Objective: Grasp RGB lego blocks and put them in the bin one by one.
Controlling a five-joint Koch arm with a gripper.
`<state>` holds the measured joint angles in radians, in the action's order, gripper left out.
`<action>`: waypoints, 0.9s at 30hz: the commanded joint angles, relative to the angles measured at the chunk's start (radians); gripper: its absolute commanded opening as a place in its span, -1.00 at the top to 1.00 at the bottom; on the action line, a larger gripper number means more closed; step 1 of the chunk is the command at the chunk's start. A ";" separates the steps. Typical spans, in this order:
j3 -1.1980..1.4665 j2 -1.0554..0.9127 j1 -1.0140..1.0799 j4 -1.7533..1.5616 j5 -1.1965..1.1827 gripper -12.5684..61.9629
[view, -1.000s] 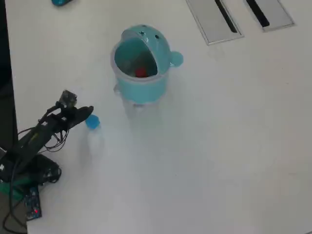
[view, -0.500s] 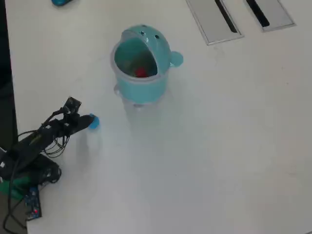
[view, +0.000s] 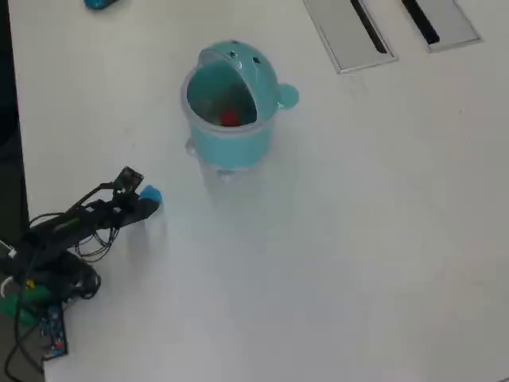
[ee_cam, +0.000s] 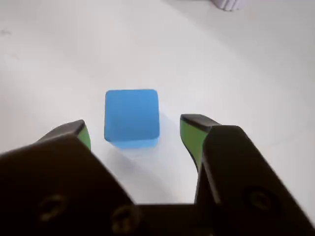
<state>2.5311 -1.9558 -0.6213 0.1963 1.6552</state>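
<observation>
A blue block (ee_cam: 131, 118) sits on the white table, just ahead of and between my two green-padded fingertips (ee_cam: 189, 132). My gripper (ee_cam: 134, 129) is open and empty, its jaws standing apart on either side of the block without touching it. In the overhead view the gripper (view: 147, 203) is at the left of the table with the blue block (view: 151, 193) at its tip. The teal bin (view: 231, 135) stands up and to the right of it, lid open, with a red block (view: 230, 118) inside.
The arm's base and cables (view: 48, 263) lie at the table's left edge. Two grey panels with black slots (view: 382, 28) are at the top right. A small blue object (view: 99, 3) sits at the top left edge.
</observation>
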 commanded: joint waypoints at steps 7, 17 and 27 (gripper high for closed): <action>-0.035 0.067 -0.002 -0.161 -0.048 -0.26; 0.009 0.103 -0.037 -0.241 -0.087 -0.25; 0.029 0.175 -0.041 -0.385 -0.121 -0.18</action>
<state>2.5863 -1.7779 -0.6596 -0.1104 1.5309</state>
